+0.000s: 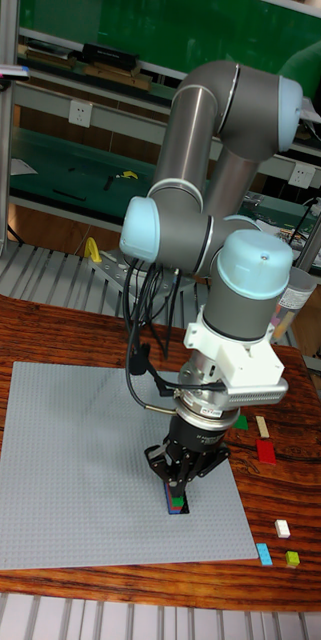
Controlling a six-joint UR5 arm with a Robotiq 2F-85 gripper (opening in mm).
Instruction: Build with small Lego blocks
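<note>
Hovering low over the grey baseplate (pixel 80 470), the claw (pixel 183 488) pressed around a small stack of Lego blocks (pixel 177 500) near the plate's right edge; whether it clenched them could not be told. Loose bricks (pixel 265 452) lay on the table (pixel 300 480) beside it.

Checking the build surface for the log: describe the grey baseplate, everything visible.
The grey baseplate is a large, flat, studded sheet, plastic by its look, lying on the wooden table and slightly skewed to its edges. Near its front right area stands a small block stack with a green piece showing, the end effector right over it. Loose bricks lie off its right edge.
</note>
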